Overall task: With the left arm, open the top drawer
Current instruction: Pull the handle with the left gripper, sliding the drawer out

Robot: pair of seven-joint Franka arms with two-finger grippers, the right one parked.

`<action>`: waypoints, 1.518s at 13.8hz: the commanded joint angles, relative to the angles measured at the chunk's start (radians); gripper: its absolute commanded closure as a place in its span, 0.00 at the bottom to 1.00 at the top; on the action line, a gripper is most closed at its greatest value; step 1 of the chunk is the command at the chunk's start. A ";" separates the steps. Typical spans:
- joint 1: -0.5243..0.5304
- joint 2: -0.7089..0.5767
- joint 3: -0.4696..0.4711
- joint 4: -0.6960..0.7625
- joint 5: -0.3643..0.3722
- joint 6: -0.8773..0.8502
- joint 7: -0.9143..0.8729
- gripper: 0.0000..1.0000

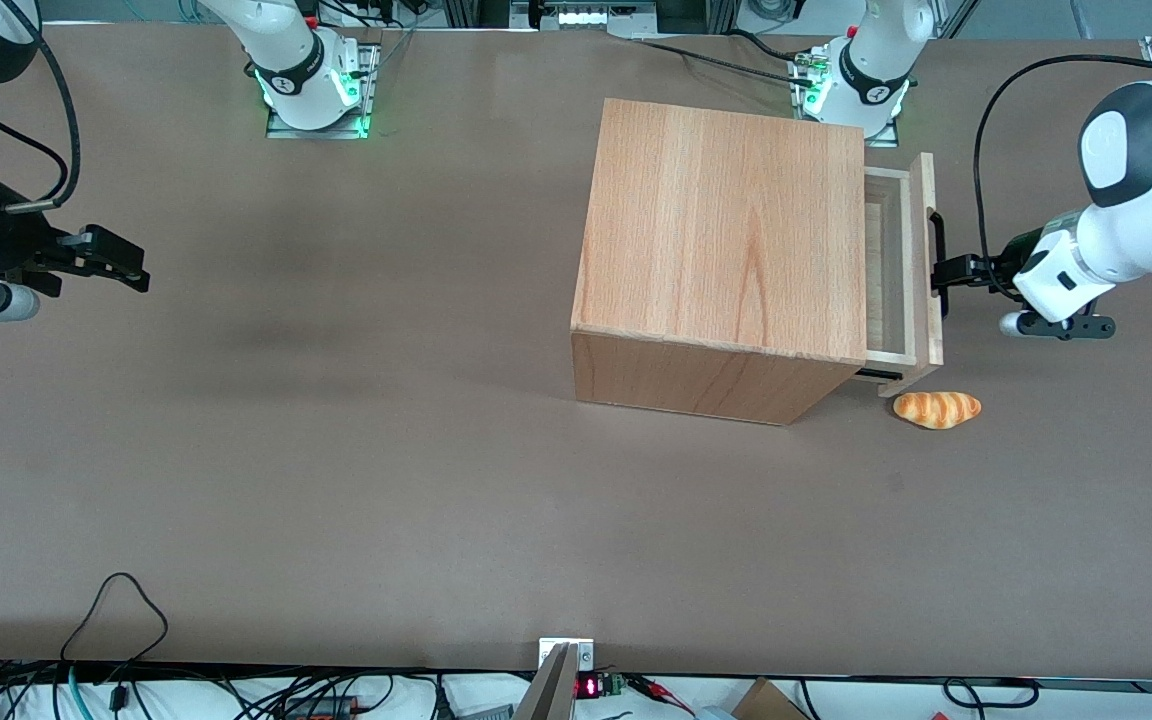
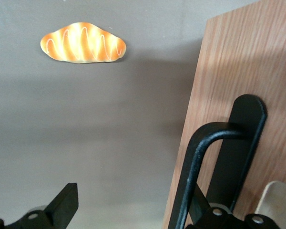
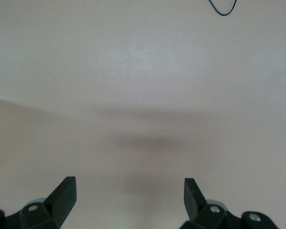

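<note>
The top drawer (image 1: 901, 262) sits partly out; the left arm's (image 1: 1126, 215) gripper (image 1: 941, 275) has fingers apart, one hooked inside the black handle (image 2: 214, 162) for pulling.

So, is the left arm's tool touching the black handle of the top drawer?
Touching. In the left wrist view one finger of the tool sits hooked inside the black handle of the top drawer, against the bar; its other finger stands free.
</note>
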State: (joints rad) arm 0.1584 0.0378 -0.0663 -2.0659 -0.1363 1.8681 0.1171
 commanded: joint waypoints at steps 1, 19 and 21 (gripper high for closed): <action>0.020 0.020 -0.001 0.023 0.030 0.005 0.016 0.00; 0.147 0.042 -0.004 0.049 0.064 0.020 0.015 0.00; 0.147 0.039 -0.004 0.099 0.057 -0.024 -0.002 0.00</action>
State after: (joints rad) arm 0.2961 0.0607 -0.0655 -2.0411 -0.0987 1.8930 0.1217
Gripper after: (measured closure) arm 0.000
